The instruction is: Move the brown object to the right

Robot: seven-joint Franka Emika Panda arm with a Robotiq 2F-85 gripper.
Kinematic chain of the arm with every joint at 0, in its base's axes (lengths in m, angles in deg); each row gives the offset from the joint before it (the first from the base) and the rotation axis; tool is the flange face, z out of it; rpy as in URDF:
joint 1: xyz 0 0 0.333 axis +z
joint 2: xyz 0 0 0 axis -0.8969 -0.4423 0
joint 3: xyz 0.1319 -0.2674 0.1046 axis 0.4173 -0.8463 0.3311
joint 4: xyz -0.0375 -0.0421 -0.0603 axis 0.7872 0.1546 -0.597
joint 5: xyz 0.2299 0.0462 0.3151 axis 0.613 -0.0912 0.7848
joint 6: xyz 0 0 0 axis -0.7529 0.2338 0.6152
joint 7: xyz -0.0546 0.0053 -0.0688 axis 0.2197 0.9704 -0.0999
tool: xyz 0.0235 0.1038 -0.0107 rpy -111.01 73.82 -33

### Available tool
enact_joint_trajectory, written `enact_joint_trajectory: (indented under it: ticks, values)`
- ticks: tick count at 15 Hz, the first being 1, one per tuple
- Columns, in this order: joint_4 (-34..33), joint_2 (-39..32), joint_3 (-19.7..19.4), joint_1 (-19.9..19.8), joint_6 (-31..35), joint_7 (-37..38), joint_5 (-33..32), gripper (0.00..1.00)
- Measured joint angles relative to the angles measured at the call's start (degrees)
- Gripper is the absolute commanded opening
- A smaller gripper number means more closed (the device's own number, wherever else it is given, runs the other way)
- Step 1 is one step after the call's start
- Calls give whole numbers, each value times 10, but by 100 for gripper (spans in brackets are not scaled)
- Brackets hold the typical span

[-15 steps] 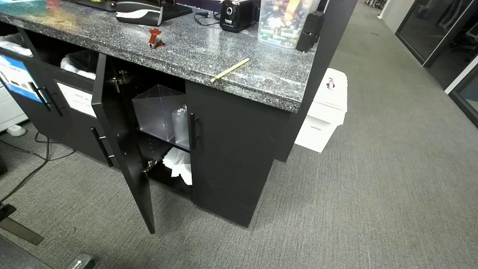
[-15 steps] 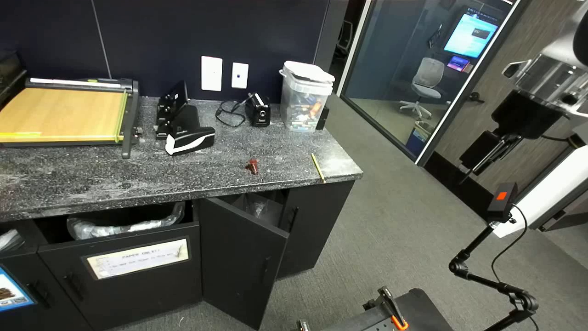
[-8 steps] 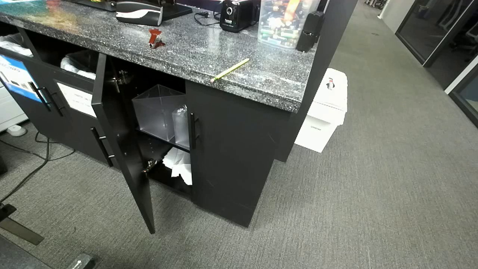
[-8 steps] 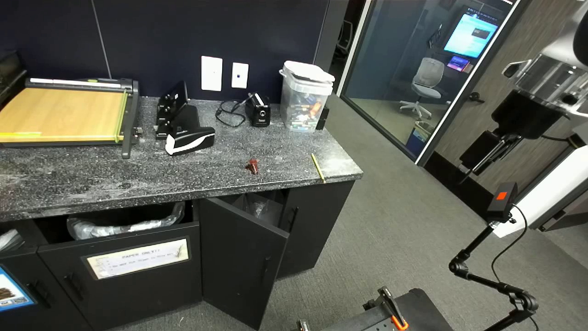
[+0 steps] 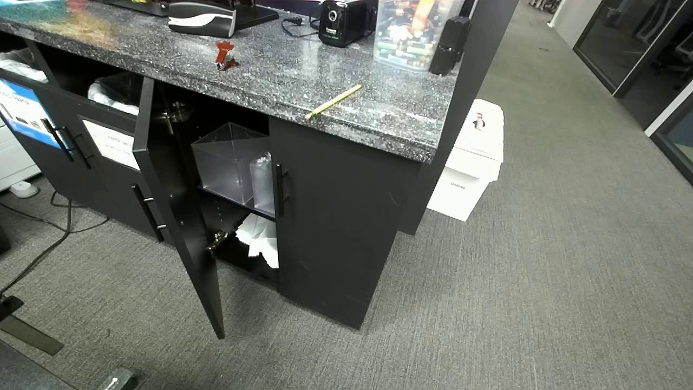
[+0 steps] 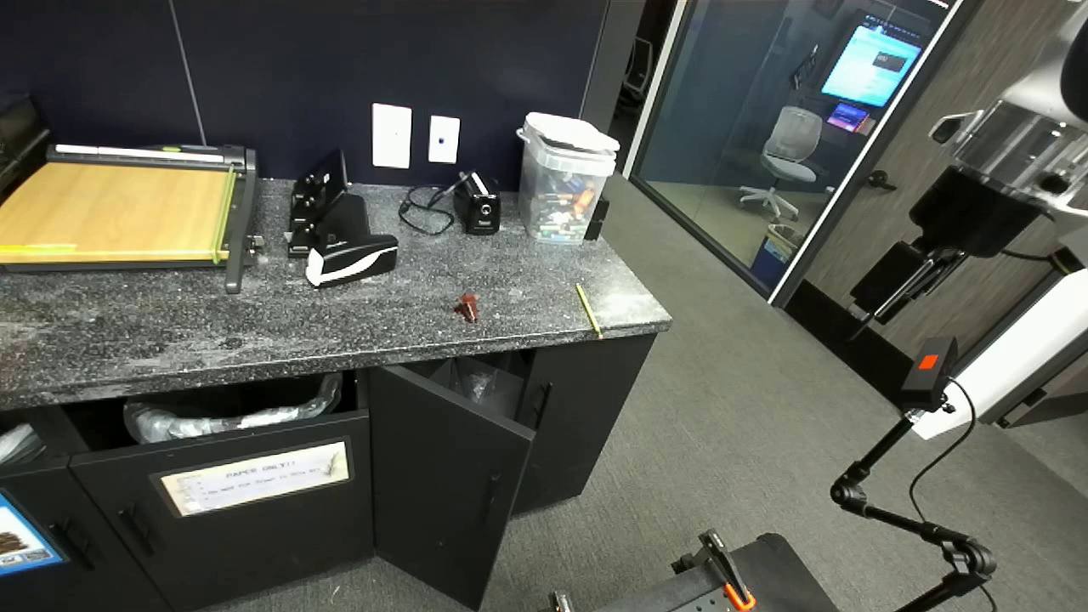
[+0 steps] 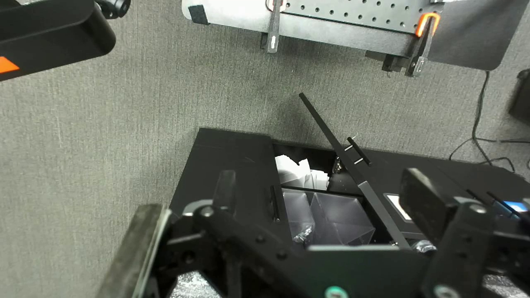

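Note:
The brown object, a small reddish-brown lump with a shiny metal part, lies on the speckled grey counter (image 6: 255, 323) near its front edge. It shows in both exterior views, as the brown object (image 5: 224, 56) and again as the same object (image 6: 467, 308). It is not seen in the wrist view. My gripper (image 7: 325, 192) is open in the wrist view, its two fingers wide apart with nothing held between them. My arm (image 6: 1003, 170) hangs at the upper right of an exterior view, well away from the counter and the brown object.
A yellow pencil (image 6: 588, 310) lies right of the brown object. A stapler (image 6: 352, 260), black sharpener (image 6: 478, 204), bin of batteries (image 6: 565, 183) and paper cutter (image 6: 119, 208) stand behind or left. An open cabinet door (image 6: 450, 476) juts out below. A camera stand (image 6: 901, 518) is near the arm.

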Motion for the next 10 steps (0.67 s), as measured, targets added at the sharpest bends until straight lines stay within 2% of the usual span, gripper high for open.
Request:
enact_joint_trajectory:
  ticks: [6, 10]
  values:
    - [0, -12, 10, 0, 11, 24, 2, 100]
    - [-29, -86, 51, 9, 55, 93, 5, 100]
